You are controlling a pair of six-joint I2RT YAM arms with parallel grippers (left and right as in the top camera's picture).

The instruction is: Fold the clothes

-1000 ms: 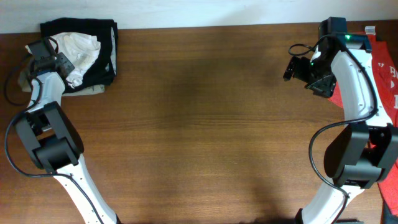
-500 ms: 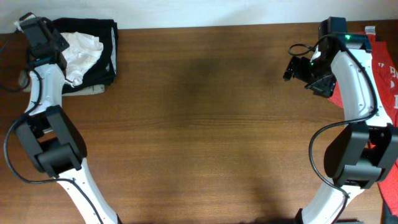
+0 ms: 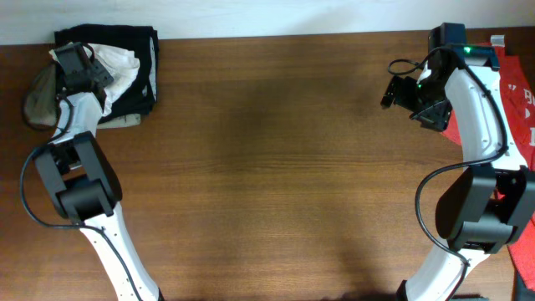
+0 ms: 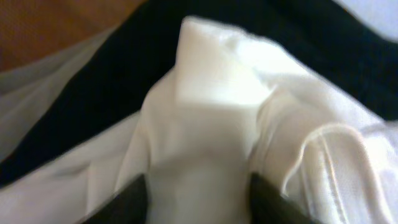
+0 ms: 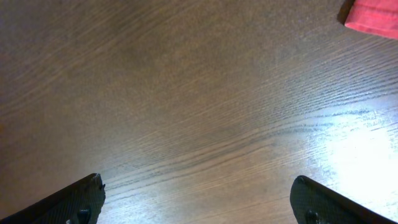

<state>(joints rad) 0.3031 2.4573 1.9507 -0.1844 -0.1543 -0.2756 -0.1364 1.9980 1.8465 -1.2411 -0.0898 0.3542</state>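
Observation:
A pile of clothes lies at the table's far left corner: a crumpled white garment (image 3: pixel 117 67) on top of a black garment (image 3: pixel 140 48). My left gripper (image 3: pixel 77 65) is down on the pile's left side. In the left wrist view its fingers (image 4: pixel 198 205) are opening around a fold of the white garment (image 4: pixel 211 106), with the black garment (image 4: pixel 81 118) behind it. My right gripper (image 3: pixel 390 94) hangs open and empty over bare wood at the far right, which shows in the right wrist view (image 5: pixel 199 199).
A grey-olive cloth (image 3: pixel 37 94) lies at the table's left edge beside the pile. Red cloth (image 3: pixel 512 88) lies at the right edge, and its corner shows in the right wrist view (image 5: pixel 373 15). The brown wooden table (image 3: pixel 267 167) spans the middle.
My left gripper swung out to the far left corner, then came back down onto the white garment. More of the grey-olive cloth shows at the left. The right arm has not moved.

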